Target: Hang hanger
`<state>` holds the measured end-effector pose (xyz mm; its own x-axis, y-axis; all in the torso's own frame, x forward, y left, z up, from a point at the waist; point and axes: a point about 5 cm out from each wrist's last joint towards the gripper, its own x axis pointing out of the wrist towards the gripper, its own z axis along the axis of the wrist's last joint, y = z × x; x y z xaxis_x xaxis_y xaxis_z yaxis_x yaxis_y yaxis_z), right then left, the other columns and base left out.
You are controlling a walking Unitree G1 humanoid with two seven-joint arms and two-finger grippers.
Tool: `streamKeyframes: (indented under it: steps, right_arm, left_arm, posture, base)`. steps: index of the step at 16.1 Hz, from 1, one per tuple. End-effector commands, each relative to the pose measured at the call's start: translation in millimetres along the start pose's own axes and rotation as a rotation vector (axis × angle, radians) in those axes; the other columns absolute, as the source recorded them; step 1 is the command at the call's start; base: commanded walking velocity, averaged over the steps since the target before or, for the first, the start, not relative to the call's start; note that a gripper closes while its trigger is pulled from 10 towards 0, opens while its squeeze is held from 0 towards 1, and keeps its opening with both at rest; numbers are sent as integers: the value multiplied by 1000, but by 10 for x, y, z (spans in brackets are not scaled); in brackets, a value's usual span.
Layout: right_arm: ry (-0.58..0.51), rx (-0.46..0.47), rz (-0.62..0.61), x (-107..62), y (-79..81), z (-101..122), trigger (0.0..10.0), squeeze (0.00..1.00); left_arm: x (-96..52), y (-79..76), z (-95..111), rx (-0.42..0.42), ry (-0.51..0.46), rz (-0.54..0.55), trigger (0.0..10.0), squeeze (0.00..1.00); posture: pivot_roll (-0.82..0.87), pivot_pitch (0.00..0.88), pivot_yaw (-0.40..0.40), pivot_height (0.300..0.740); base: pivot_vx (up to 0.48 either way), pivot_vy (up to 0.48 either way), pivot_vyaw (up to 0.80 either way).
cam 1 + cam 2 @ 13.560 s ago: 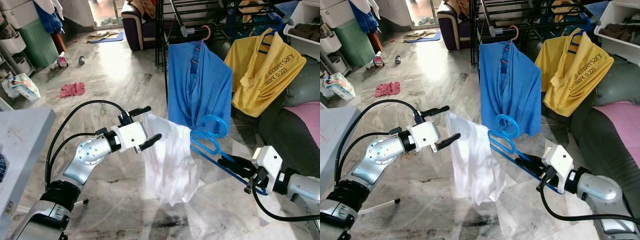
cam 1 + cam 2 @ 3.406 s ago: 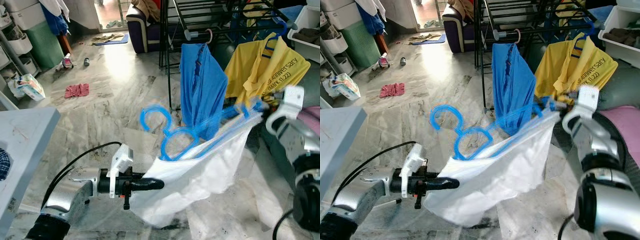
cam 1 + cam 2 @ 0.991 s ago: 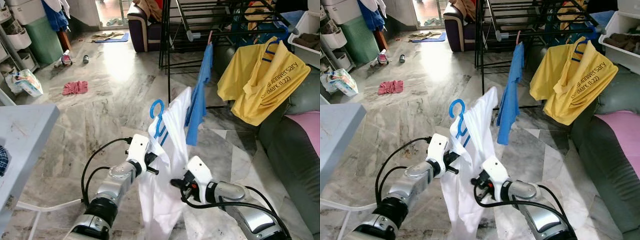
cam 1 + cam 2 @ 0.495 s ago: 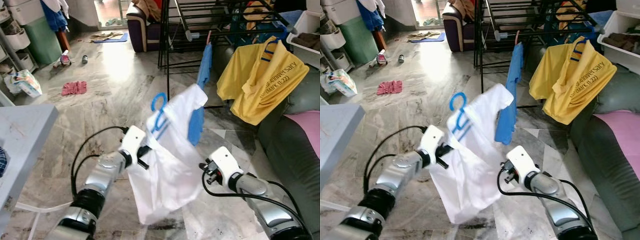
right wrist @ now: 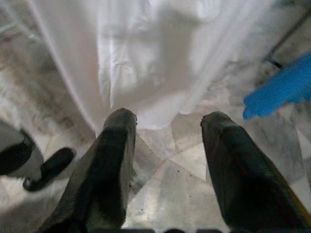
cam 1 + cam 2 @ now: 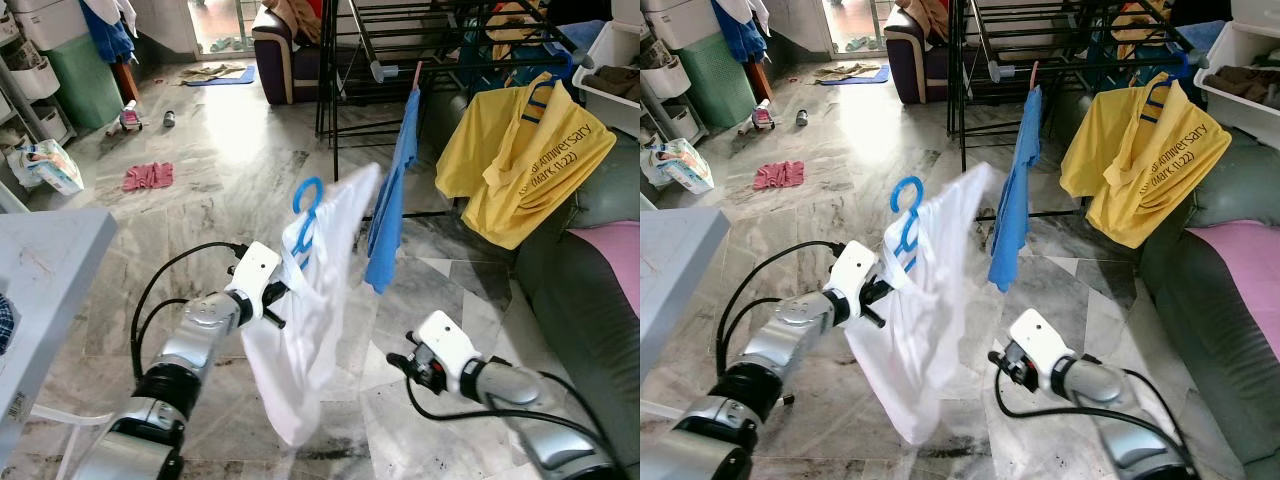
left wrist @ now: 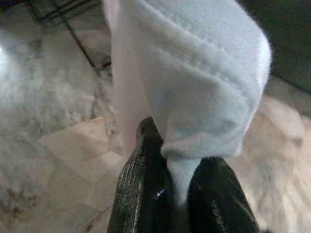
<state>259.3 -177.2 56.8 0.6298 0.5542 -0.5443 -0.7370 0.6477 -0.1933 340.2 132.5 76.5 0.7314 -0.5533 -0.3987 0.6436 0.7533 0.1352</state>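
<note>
While the left pincer grips the white shirt, a blue shirt hangs between it and the rack.

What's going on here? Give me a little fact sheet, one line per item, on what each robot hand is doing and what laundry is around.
Left gripper: shut on the white shirt, holding it up off the floor
Hanger: blue hanger inside the shirt, hook sticking out at the top
Right gripper: open, holding nothing, low and to the right of the shirt
Drying rack: black, behind the shirt
On the rack: blue garment, yellow shirt
Floor: marble, pink cloth lying far left
</note>
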Motion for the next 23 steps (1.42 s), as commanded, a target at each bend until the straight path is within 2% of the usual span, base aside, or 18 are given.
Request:
streamKeyframes:
  steps: [1, 3, 4, 5, 7, 8, 11, 14, 23]
  right_arm:
    - [-26, -65, 47, -39, -1, 77, 10000, 1000]
    - [-20, -130, 44, -102, -86, 108, 10000, 1000]
    - [-20, -169, 52, -159, -147, 132, 10000, 1000]
    - [-38, -176, 49, -188, -181, 157, 10000, 1000]
    - [-96, -197, 20, -254, -298, 260, 10000, 1000]
    - [-116, -202, 46, -296, -316, 307, 10000, 1000]
    - [-146, -232, 102, -354, -322, 394, 10000, 1000]
    - [-141, -228, 128, -371, -393, 412, 10000, 1000]
    - [-141, -228, 128, -371, -393, 412, 10000, 1000]
  left_arm:
    - [-31, 45, 81, 92, -9, -51, 0, 0]
    - [-89, 55, 3, 144, 39, -120, 0, 0]
    - [-159, 67, -98, 225, 105, -198, 0, 0]
    - [-189, 74, -137, 257, 131, -231, 0, 0]
    - [-306, 40, -223, 305, 196, -413, 0, 0]
    - [-366, 49, -261, 353, 230, -473, 0, 0]
    - [-398, 66, -298, 413, 259, -506, 0, 0]
    - [-348, 26, -192, 434, 186, -513, 0, 0]
    - [-348, 26, -192, 434, 186, -513, 0, 0]
  posture:
    - [-19, 0, 35, 740]
    - [-20, 0, 36, 740]
    - [-21, 0, 40, 740]
    - [-21, 0, 40, 740]
    - [-19, 0, 41, 740]
    - [-18, 0, 40, 740]
    - [-20, 0, 40, 740]
    - [-16, 0, 40, 740]
    - [-16, 0, 40, 740]
  base:
    - [0, 0, 0]
    - [0, 0, 0]
    - [0, 0, 0]
    - [0, 0, 0]
    - [0, 0, 0]
    - [0, 0, 0]
    - [0, 0, 0]
    - [0, 0, 0]
    - [0, 0, 0]
